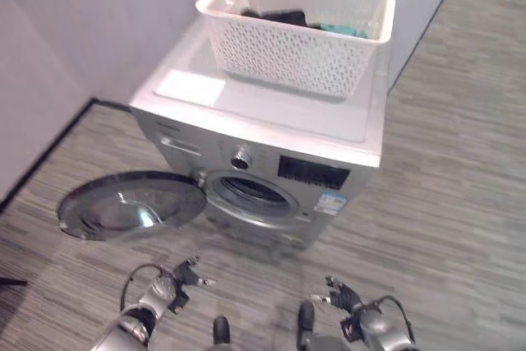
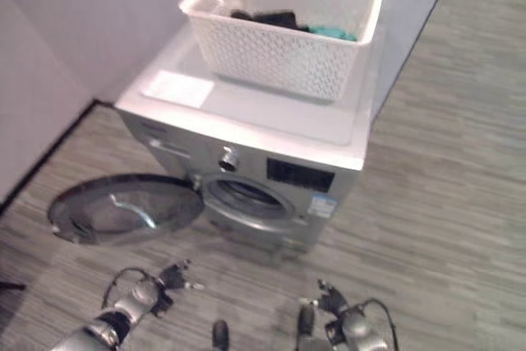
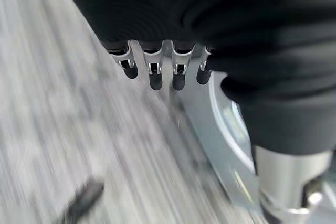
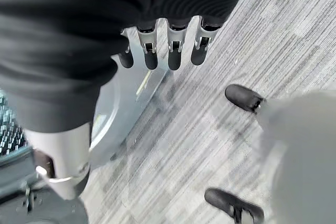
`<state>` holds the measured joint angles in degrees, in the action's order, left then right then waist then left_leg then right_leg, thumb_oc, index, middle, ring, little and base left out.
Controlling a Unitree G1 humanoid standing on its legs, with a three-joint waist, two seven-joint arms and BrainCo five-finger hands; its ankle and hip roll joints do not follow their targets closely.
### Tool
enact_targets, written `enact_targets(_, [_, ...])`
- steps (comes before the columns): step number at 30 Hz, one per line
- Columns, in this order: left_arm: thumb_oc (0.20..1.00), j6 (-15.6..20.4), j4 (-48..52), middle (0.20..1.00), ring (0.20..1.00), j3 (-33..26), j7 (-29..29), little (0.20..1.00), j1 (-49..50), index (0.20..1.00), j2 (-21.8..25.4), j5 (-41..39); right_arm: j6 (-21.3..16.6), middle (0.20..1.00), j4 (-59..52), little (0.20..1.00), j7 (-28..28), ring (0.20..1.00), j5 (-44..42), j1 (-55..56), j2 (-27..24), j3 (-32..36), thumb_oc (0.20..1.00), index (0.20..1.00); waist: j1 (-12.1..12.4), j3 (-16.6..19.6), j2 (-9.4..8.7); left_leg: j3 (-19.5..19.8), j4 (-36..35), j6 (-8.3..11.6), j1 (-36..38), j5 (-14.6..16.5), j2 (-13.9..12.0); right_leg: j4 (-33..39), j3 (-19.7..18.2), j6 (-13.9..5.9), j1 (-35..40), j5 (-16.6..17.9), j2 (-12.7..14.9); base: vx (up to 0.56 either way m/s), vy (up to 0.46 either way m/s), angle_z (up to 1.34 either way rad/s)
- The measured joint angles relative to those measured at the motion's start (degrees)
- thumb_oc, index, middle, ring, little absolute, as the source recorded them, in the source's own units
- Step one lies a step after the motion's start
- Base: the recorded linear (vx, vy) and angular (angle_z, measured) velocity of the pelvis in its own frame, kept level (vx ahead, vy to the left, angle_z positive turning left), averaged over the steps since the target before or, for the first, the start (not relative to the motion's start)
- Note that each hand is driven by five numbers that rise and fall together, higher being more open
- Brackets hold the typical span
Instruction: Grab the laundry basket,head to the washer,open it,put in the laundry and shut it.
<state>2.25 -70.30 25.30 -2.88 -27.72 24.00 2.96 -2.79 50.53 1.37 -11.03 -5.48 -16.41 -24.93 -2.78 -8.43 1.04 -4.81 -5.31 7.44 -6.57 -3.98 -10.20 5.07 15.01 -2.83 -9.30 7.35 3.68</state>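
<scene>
Two steps are behind you: basket delivered, washer door hanging open.
You are keeping the left robot hand (image 1: 182, 279) and right robot hand (image 1: 339, 295) low, fingers relaxed, empty; laundry (image 1: 283, 16) is sitting in the basket (image 1: 288, 55) atop the washer (image 1: 271, 121), door (image 1: 131, 203) swung wide; loading and shutting are waiting.

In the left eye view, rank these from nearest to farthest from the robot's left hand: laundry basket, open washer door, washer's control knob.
From the left hand:
1. Open washer door, swung out low on the left.
2. Control knob, on the washer's front panel.
3. Laundry basket, on top of the washer.
</scene>
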Motion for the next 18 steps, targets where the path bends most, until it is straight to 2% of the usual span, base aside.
enact_targets(2, [1.000, 0.1, -1.1, 1.000, 1.000, -0.4, -3.8, 1.000, -5.8, 1.000, 3.1, 0.9, -0.5, 1.000, -1.3, 1.000, 1.3, 1.000, -0.2, -1.6, -0.4, -1.9, 1.000, 1.000, -0.7, -1.6, -1.05, 0.4, 0.0, 0.22, -1.9, -0.6, -0.1, 0.0, 0.1, -0.15, -1.8, 0.0, 0.0, -0.13, -0.023, 0.06])
enact_targets(5, [1.000, 0.0, -2.3, 1.000, 1.000, -0.3, -8.4, 1.000, -11.9, 1.000, 6.6, 3.5, -1.5, 1.000, -3.4, 1.000, 2.5, 1.000, -0.9, -2.7, -0.5, -2.4, 1.000, 1.000, -1.3, -3.8, -1.72, 1.2, 0.0, 0.37, -3.9, -1.2, -0.1, 0.0, 1.0, -0.20, -3.2, 0.3, 0.0, -0.06, -0.024, 0.11])
enact_targets(6, [1.000, -0.3, -2.8, 1.000, 1.000, -0.5, -11.9, 1.000, -15.2, 1.000, 9.5, 4.9, -2.4, 1.000, -4.5, 1.000, 3.6, 1.000, -1.8, -3.6, -0.7, -3.4, 1.000, 1.000, -1.4, -5.5, -2.49, 1.3, 0.0, 0.49, -4.8, -1.5, -0.3, 0.0, 1.1, 0.06, -4.1, 0.6, -0.2, -0.03, -0.019, 0.04])
enact_targets(10, [1.000, -0.1, -2.7, 1.000, 1.000, -2.6, -17.1, 1.000, -18.0, 1.000, 14.3, 4.9, -3.8, 1.000, -5.3, 1.000, 4.9, 1.000, -3.2, -4.5, -0.9, -3.9, 1.000, 1.000, -1.3, -7.7, -3.69, 1.3, 0.0, 0.52, -6.0, -1.5, -0.4, 0.0, 1.2, 0.43, -5.3, 0.9, -0.4, 0.00, -0.008, 0.02])
enact_targets(18, [1.000, 0.0, -2.9, 1.000, 1.000, -3.4, -18.7, 1.000, -20.3, 1.000, 17.4, 3.9, -4.4, 1.000, -6.7, 1.000, 4.9, 1.000, -4.2, -5.0, -1.1, -4.3, 1.000, 1.000, -1.3, -8.5, -5.14, 1.2, 0.0, 0.54, -6.6, -1.5, -0.3, 0.0, 1.4, 0.35, -5.6, 0.8, -0.2, 0.00, 0.001, 0.02])
